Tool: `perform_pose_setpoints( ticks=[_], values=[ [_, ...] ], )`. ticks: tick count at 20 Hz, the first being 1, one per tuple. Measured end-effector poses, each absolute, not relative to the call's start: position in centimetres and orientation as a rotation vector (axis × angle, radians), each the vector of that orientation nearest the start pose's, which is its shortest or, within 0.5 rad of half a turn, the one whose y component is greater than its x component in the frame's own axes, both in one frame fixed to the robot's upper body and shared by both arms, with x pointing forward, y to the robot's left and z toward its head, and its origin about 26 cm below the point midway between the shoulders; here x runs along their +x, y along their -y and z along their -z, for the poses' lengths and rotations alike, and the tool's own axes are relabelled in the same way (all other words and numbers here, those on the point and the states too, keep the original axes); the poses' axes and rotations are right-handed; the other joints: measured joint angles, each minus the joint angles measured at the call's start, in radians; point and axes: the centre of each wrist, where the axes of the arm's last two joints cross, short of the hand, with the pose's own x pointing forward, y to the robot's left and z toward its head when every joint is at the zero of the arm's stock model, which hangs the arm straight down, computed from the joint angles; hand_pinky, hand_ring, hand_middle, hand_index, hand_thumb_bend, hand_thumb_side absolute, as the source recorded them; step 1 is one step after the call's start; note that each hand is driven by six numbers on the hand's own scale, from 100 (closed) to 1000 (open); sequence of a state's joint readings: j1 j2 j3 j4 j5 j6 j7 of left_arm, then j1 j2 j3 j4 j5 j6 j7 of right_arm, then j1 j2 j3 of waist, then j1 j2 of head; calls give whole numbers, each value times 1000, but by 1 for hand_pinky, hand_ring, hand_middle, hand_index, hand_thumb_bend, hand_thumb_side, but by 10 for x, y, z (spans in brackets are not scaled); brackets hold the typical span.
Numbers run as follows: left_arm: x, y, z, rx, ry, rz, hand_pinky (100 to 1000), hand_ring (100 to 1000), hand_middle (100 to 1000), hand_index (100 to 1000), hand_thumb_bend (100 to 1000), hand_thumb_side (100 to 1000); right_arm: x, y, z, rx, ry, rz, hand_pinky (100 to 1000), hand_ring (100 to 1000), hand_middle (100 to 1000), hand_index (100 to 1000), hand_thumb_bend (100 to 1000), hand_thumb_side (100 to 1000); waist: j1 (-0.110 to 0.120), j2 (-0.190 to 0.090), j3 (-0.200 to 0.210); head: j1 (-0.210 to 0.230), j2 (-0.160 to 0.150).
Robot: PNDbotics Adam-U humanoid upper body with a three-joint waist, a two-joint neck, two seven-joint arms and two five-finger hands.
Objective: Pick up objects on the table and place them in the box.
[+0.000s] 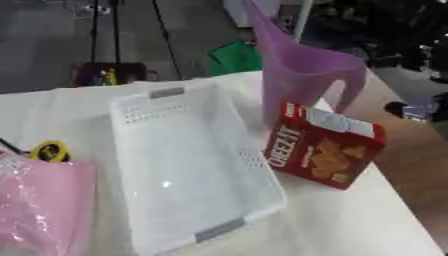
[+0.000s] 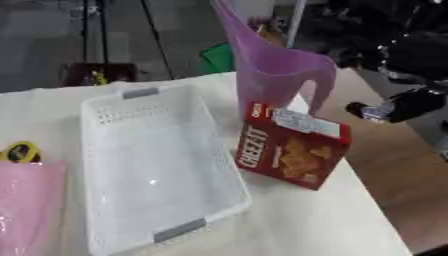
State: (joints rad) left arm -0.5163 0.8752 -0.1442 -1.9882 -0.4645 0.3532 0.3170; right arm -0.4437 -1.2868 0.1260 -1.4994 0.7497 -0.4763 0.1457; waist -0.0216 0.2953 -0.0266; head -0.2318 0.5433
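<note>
Nothing sits in the white box (image 1: 188, 170) so far, and I see a pink bag (image 1: 39, 200) at my near left with a small yellow thing (image 1: 50, 150) just beyond it. The Cheez-It box (image 2: 293, 152) leans just right of the box, the purple pitcher (image 1: 302, 70) behind it. My right hand (image 2: 411, 105) hovers far right, off the table; I cannot tell its fingers. I judge the cracker box the easiest first grab, taken across its narrow sides.

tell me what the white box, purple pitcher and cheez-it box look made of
White box: likely glossy molded plastic, with perforated walls and a highlight on its floor. Purple pitcher: seemingly translucent plastic, light passing through. Cheez-It box: printed cardboard, judging by its folded edges.
</note>
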Motion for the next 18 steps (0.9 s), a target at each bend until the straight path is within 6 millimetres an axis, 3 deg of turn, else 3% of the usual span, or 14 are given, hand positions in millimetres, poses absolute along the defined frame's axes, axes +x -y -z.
perform_pose_setpoints(
  ticks=[6, 11, 18],
  values=[
    [300, -281, -296, 1359, 2145, 660, 831, 877, 902, 956, 100, 969, 332, 450, -306, -1308, 1205, -2018, 929, 991, 962, 1000, 461, 978, 1, 2, 2, -7, 0],
    [300, -280, -297, 1347, 2149, 656, 831, 876, 899, 956, 100, 970, 338, 452, -298, -1207, 1169, -2034, 974, 1000, 962, 1000, 535, 851, 1, 3, 5, -7, -9],
    [301, -278, -296, 1325, 2154, 651, 830, 875, 897, 956, 100, 970, 350, 456, -285, -1040, 1192, -1955, 985, 1000, 964, 1000, 570, 844, 1, 8, 9, -7, -16]
  ],
)
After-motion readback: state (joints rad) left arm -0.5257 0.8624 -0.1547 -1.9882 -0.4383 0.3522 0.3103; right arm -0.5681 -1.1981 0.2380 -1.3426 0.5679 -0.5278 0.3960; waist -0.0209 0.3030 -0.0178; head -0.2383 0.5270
